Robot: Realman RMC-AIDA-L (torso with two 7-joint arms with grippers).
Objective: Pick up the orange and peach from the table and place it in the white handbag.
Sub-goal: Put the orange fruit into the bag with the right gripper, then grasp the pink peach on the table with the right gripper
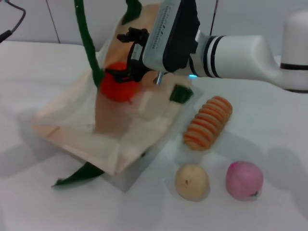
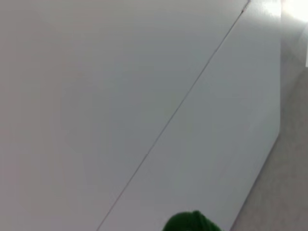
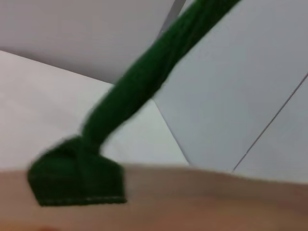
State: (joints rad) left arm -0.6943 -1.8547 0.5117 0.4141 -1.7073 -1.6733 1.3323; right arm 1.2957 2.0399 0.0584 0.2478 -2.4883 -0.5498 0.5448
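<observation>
The white handbag (image 1: 120, 134) lies on the table at centre-left, its mouth lifted by a dark green strap (image 1: 85, 38) that runs up out of the top of the head view. My right gripper (image 1: 126, 72) is at the bag's mouth, its black fingers spread just above the orange (image 1: 118, 89), which sits just inside the opening. The peach (image 1: 244, 180) rests on the table at the front right, apart from the bag. The right wrist view shows a green strap (image 3: 144, 82), its tab (image 3: 77, 178) and cream fabric (image 3: 202, 202). My left gripper is out of view.
An oblong orange-and-tan striped piece (image 1: 208, 122) lies to the right of the bag. A beige round fruit (image 1: 192, 182) sits left of the peach. A loose green strap (image 1: 79, 174) trails at the bag's front corner. A bit of green strap (image 2: 192, 222) shows in the left wrist view.
</observation>
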